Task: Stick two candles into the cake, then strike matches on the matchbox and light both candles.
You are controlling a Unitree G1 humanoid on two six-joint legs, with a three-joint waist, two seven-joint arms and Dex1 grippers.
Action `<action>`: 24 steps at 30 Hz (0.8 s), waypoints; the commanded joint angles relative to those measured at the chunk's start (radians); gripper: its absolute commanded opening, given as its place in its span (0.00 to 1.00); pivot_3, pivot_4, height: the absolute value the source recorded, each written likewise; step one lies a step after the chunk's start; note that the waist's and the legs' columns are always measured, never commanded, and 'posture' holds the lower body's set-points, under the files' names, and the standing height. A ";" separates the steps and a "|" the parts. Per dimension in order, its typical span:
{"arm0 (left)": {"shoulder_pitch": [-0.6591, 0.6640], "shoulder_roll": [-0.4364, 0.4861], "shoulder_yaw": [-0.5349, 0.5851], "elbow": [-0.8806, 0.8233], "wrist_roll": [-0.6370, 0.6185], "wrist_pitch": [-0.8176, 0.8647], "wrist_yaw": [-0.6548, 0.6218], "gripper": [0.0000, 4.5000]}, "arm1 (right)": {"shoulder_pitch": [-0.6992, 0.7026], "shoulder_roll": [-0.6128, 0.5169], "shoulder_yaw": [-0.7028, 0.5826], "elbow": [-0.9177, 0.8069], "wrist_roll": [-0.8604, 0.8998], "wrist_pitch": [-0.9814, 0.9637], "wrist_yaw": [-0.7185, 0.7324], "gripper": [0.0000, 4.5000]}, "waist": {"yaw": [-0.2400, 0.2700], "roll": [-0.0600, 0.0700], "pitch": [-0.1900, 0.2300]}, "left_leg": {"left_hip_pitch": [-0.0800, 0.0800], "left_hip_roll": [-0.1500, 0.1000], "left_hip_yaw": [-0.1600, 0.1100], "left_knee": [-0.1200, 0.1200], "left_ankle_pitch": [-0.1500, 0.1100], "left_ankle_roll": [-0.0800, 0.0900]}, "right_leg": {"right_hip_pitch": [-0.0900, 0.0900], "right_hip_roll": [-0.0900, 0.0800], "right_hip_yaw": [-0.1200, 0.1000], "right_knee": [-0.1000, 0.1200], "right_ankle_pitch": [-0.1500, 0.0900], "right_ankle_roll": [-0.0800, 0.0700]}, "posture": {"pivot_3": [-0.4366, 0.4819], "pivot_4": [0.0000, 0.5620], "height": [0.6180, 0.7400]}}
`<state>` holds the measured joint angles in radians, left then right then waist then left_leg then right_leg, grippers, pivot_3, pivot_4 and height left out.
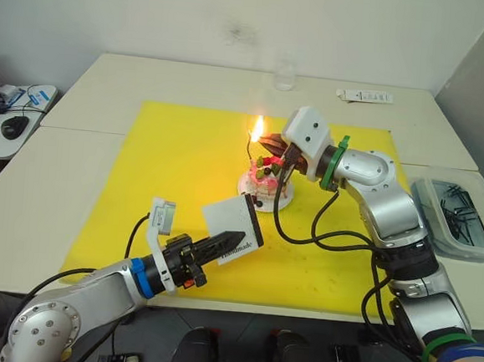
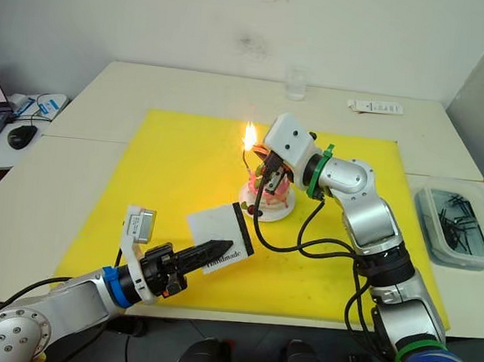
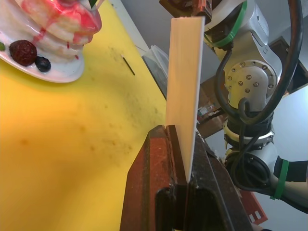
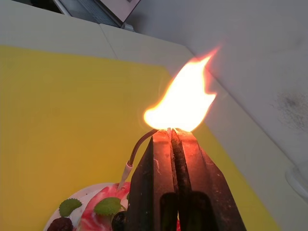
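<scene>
The pink-and-white cake (image 1: 267, 185) on its white plate (image 3: 57, 74) stands mid-mat. Just above it, my right gripper (image 4: 171, 132) is shut on a burning match, with a large flame (image 4: 185, 101) right at the fingertips. A thin candle (image 4: 127, 168) rises from the cake and curves up to the flame, its upper end dark. Nearer the front, my left gripper (image 1: 231, 237) is shut on the white matchbox (image 1: 229, 219), held up off the mat, its black strip facing the cake. A short dark stick (image 3: 128, 66) lies on the mat to the right of the cake.
A yellow mat (image 1: 177, 159) covers the table's middle. A clear cup (image 1: 285, 75) and a white strip (image 1: 364, 96) sit at the back. A clear bin (image 1: 457, 216) with dark items is at the right. A mouse (image 1: 13, 126) lies on the desk at the left.
</scene>
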<state>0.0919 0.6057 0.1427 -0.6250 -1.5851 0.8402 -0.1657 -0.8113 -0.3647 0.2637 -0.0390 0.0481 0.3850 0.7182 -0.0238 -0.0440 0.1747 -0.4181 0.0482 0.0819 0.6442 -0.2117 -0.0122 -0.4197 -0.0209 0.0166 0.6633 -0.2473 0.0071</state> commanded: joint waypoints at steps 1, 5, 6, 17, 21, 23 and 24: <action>-0.006 0.010 -0.001 -0.034 0.003 -0.016 -0.023 0.00 | -0.037 0.010 -0.008 -0.008 -0.013 -0.025 -0.009 0.01 | 0.000 0.000 0.000 | 0.000 0.000 0.000 0.000 0.000 0.000 | 0.000 0.000 0.000 0.000 0.000 0.000 | 0.48 0.27 1.00; -0.005 0.017 0.003 -0.032 0.003 -0.016 -0.029 0.00 | -0.041 0.020 -0.011 0.003 -0.021 -0.030 -0.010 0.01 | 0.000 0.000 0.000 | 0.000 0.000 0.000 0.000 0.000 0.000 | 0.000 0.000 0.000 0.000 0.000 0.000 | 0.48 0.27 1.00; -0.003 0.017 0.003 -0.033 0.003 -0.017 -0.029 0.00 | -0.041 0.023 -0.013 0.005 -0.022 -0.031 -0.011 0.01 | 0.000 0.000 0.000 | 0.000 0.000 0.000 0.000 0.000 0.000 | 0.000 0.000 0.000 0.000 0.000 0.000 | 0.48 0.27 1.00; 0.020 0.017 0.000 -0.043 0.010 -0.018 -0.038 0.00 | -0.058 0.041 -0.027 0.019 -0.026 -0.037 -0.020 0.01 | -0.002 0.000 0.000 | 0.000 0.000 0.000 0.000 0.000 0.000 | 0.000 0.000 0.000 0.000 0.000 0.000 | 0.48 0.27 1.00; 0.019 0.017 0.001 -0.042 0.011 -0.019 -0.039 0.00 | -0.062 0.043 -0.027 0.024 -0.026 -0.040 -0.020 0.01 | -0.002 0.000 0.000 | 0.000 0.000 0.000 0.000 0.000 0.000 | 0.000 0.000 0.000 0.000 0.000 0.000 | 0.48 0.27 1.00; 0.019 0.017 0.001 -0.042 0.013 -0.019 -0.040 0.00 | -0.063 0.043 -0.026 0.027 -0.026 -0.041 -0.020 0.01 | -0.002 0.000 0.000 | 0.000 0.000 0.000 0.000 0.000 0.000 | 0.000 0.000 0.000 0.000 0.000 0.000 | 0.48 0.27 1.00; 0.019 0.017 0.002 -0.042 0.013 -0.019 -0.040 0.00 | -0.064 0.043 -0.026 0.028 -0.026 -0.041 -0.021 0.01 | -0.002 0.000 0.000 | 0.000 0.000 0.000 0.000 0.000 0.000 | 0.000 0.000 0.000 0.000 0.000 0.000 | 0.48 0.27 1.00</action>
<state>0.1085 0.6167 0.1426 -0.6302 -1.5714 0.8393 -0.1885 -0.8446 -0.3260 0.2588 0.0049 0.0222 0.3763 0.7055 -0.0260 -0.0438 0.1748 -0.4181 0.0481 0.0822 0.6440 -0.2117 -0.0122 -0.4201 -0.0214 0.0167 0.6631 -0.2477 0.0068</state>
